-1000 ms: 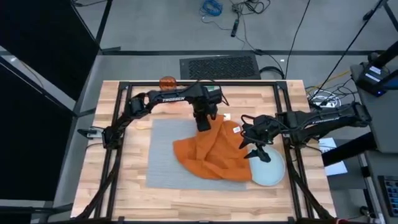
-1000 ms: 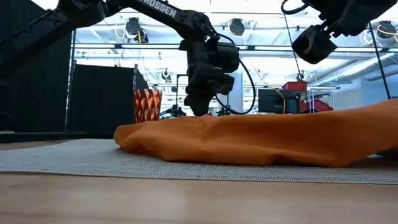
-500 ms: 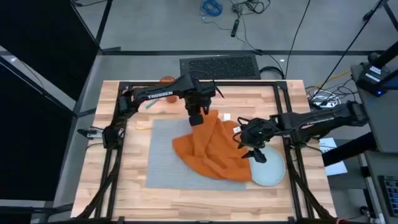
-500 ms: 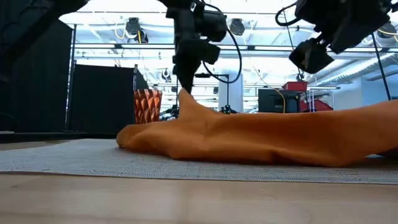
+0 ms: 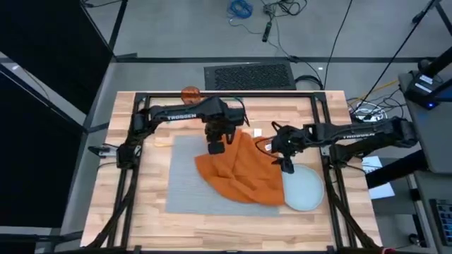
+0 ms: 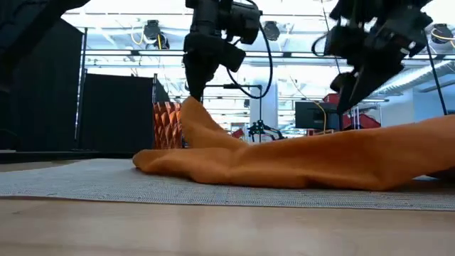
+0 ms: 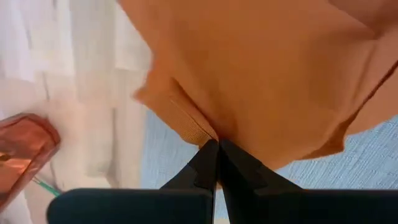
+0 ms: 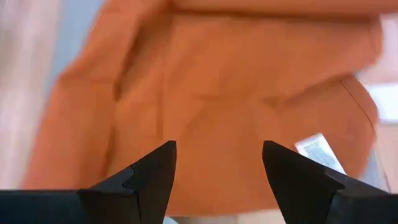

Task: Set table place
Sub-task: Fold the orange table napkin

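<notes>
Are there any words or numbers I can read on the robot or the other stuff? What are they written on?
"TROSSEN" in white letters on the left arm, read in the high view.
White lettering on the right arm: too small to read.
A white tag on the orange napkin, seen past the open right tool: print too blurred to read.
No other words or numbers can be read.

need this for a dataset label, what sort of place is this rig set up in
Probably a robotics lab or studio: cables lie loose on the grey floor, black curtain panels and ceiling light rigs stand behind the table, and a monitor sits beyond it.
</notes>
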Available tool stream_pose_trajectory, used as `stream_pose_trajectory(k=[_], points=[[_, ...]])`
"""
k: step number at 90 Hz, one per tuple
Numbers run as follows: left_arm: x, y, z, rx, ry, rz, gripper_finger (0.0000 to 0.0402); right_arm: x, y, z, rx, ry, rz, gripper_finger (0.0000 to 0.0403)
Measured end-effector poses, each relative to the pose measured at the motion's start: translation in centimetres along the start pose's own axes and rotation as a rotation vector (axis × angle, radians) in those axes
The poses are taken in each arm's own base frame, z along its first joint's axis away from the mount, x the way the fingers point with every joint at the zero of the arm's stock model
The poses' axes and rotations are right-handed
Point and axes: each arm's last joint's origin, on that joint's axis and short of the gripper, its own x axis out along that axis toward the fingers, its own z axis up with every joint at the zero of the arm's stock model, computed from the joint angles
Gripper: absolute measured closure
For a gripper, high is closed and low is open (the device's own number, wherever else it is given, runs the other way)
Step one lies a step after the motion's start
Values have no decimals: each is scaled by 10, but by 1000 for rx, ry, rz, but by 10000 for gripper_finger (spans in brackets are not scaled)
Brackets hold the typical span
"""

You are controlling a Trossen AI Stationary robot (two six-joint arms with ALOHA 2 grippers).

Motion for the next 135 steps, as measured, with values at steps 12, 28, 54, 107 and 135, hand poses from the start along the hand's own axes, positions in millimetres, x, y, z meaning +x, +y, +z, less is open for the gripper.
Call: stream_pose_trajectory(k=[12,28,54,107,135], points=[[0,-6,0,7,1,8,401,11,-13,-12,43,-34,78,177],[0,-8,0,-1,1,10,401,16,-31,-20,92,-100,129,177],[0,-15,0,13,-1,14,401,6,-61,-15,126,-245,158,177],[0,-23,0,32,3,14,401,77,-97,-18,168,20,-2,201],[1,-23,0,33,4,8,402,74,-95,-3,119,14,-29,230]])
